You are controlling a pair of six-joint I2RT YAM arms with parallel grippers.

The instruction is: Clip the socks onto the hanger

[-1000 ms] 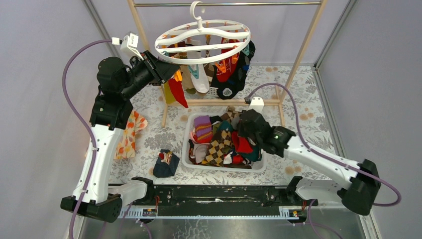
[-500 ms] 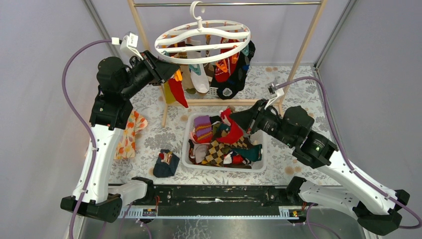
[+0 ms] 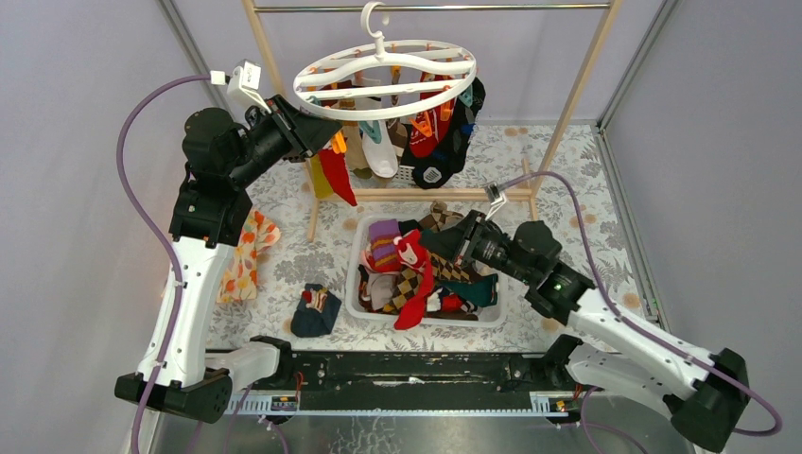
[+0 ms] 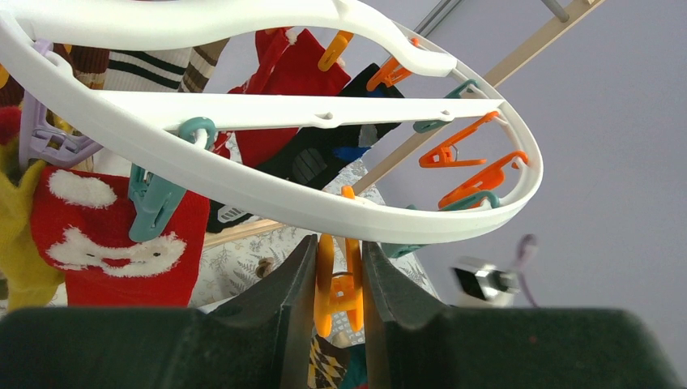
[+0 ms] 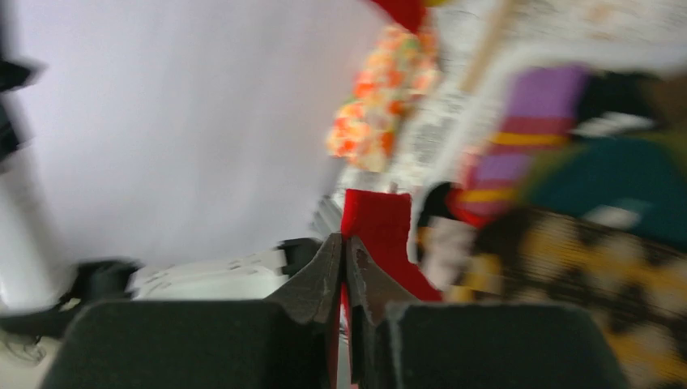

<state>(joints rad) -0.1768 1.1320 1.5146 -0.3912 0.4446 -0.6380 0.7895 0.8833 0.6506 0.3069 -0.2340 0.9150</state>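
Observation:
The white oval hanger [image 3: 386,59] hangs from the rod with several socks [image 3: 440,132] clipped under it. My left gripper [image 3: 319,132] is up at its near-left rim, shut on an orange clip [image 4: 340,284] that dangles from the ring [image 4: 267,190]. My right gripper [image 3: 426,242] is over the basket, shut on a red sock [image 3: 416,284] that hangs down from it; in the right wrist view the sock [image 5: 381,231] is pinched between the fingers. More mixed socks [image 3: 416,279] fill the white basket [image 3: 426,318].
A wooden-framed rack [image 3: 577,90] with a metal rod carries the hanger. An orange-flowered cloth [image 3: 244,255] lies at the left by my left arm. A dark sock [image 3: 314,310] lies on the patterned mat, left of the basket.
My right gripper has lifted a red sock out of the basket and swung it left. The sock now hangs higher. My left gripper has kept its place on the clip.

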